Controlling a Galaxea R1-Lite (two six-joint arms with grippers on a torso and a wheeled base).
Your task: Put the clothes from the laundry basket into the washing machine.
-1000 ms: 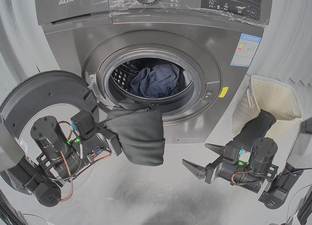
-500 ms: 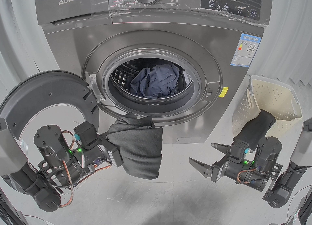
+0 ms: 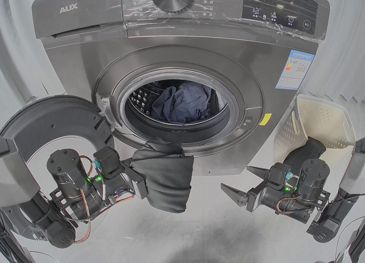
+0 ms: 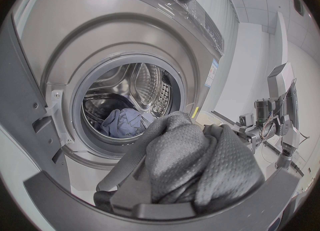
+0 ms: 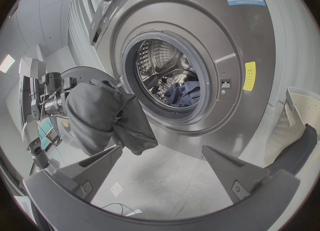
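Grey knitted cloth is bunched in the left gripper [image 3: 138, 179], whose fingers are clamped on the dark grey garment [image 3: 167, 180]; the garment is held just below and in front of the drum opening [image 3: 178, 104], presumably so that it can be lifted over the lip and pushed in; whether its upper fold touches the rim cannot be told. Most of it hangs free, so a snag on the rim is to be guarded against. A blue garment [image 3: 184, 102] is lodged inside the washing machine [image 3: 182, 43]; the door [image 3: 49, 123] is swung wide to the left, out of the path. The right gripper [image 3: 235, 177] is held spread and empty near the laundry basket [image 3: 327, 119], over whose rim a black garment [image 3: 306, 153] is draped, judged the next load.
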